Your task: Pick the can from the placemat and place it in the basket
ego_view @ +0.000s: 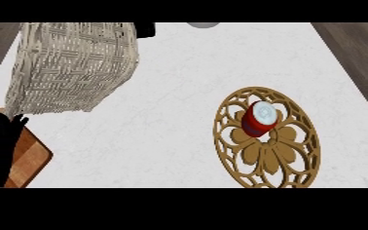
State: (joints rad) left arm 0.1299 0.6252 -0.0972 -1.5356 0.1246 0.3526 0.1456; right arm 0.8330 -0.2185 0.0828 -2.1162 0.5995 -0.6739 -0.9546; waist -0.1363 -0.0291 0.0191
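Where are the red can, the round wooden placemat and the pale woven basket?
Red can with white lid (258, 119): head view, red side just below the lid.
Round wooden placemat (269, 151): head view, carved flower at its middle.
Pale woven basket (72, 68): head view, near side wall.

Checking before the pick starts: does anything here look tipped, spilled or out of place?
Nothing stands out. The can stands upright on the placemat, and the basket sits upright, apart from it.
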